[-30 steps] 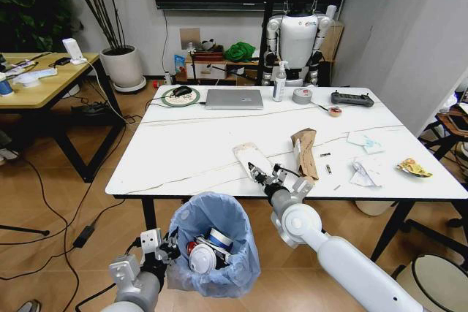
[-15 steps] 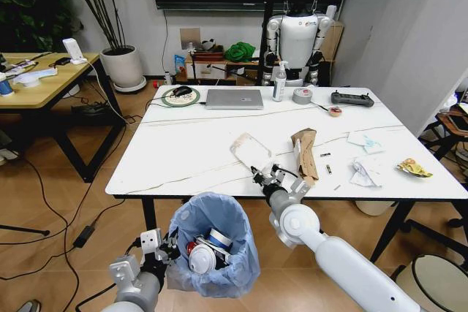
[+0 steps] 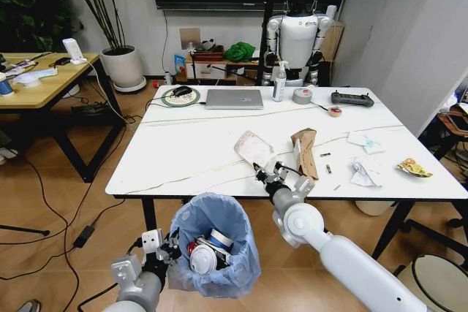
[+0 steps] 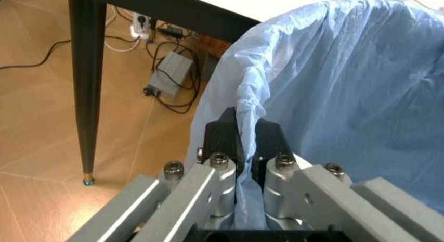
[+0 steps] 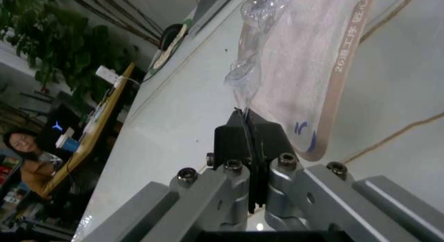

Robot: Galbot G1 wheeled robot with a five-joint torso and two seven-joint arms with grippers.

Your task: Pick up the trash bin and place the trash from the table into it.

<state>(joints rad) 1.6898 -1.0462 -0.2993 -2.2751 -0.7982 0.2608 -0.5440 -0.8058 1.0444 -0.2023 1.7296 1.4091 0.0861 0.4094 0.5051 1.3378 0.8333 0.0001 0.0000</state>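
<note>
Left gripper (image 4: 244, 143) pinches trash bin (image 3: 214, 242) rim, below table (image 3: 190, 155) edge. Right gripper (image 3: 265, 174) squeezes clear wrapper (image 3: 253, 147) above table.

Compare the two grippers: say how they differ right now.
The left gripper sits low, below the table edge, shut on the trash bin rim and its blue liner. The right gripper reaches over the tabletop, pinching a clear plastic wrapper lifted off the surface. Both are shut on something.
</note>
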